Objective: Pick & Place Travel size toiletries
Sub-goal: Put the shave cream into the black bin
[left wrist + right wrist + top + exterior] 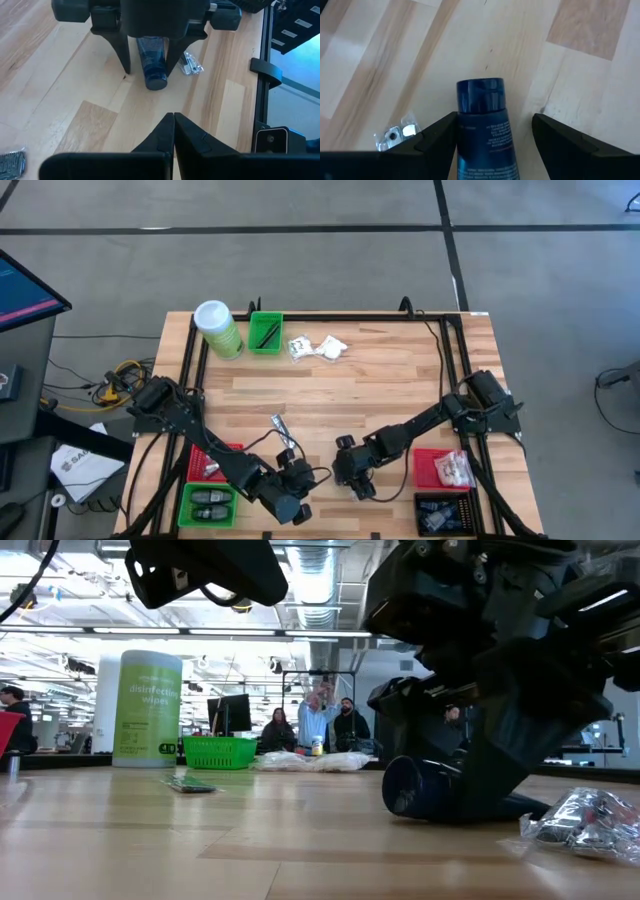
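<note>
**Near the front edge: blue tube between the right fingers, not yet gripped**

Down at the front-middle of the surface (400, 380), your right end effector (495, 132) sits low over a dark blue tube (482, 125) that lies flat on the wood, cap end pointing away from the wrist. Fingers are spread wide, 1 on each side of the tube body. 1 looks to be touching or nearly touching the tube wall, the other stands clear, so call it released, nothing held.

Handling, as a guess: small plastic squeeze tube, light, body soft and a bit slick, cap (156, 82) hard and round. It can roll sideways on the wood if you nudge it with only 1 finger. Close across the body just behind the cap, where it is fullest and stiffest. Avoid the flat crimped tail, which would bend, and avoid pinching the cap alone, which could slip out. Squeeze gently; too hard may deform it.

A crinkly silvery packet (190, 64) lies just beside the tube. Keep the finger on that side from catching it.

Your left end effector (173, 131) is clenched, empty, hovering nearby and facing the right one. Leave it parked.

Likely drop spots: red bin (440, 465) and black bin (440, 513) at the right front.
</note>
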### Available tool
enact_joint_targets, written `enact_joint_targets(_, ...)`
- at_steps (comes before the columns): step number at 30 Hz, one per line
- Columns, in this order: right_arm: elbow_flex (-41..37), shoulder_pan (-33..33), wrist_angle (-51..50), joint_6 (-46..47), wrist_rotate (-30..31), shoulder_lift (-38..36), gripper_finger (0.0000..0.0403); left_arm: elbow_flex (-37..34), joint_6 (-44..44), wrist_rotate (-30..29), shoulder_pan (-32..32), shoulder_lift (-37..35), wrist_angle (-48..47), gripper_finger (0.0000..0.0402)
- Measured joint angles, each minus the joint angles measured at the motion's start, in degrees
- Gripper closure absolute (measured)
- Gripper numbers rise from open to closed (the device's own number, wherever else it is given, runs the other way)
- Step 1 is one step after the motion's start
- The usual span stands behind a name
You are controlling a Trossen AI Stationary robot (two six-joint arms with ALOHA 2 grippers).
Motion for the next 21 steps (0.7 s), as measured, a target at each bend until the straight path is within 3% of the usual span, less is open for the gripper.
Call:
enact_joint_targets(9,0.00,0.00,-0.37,-0.12,0.02,0.00,0.0173,0.00,-0.25,-0.12,0.00,0.00,-0.05,0.0402)
enact_joint_targets(21,0.00,0.02,-1.61,-0.08,-0.20,-0.04,0.0291,0.00,-0.44,-0.14,0.00,0.01,-0.04,0.0402)
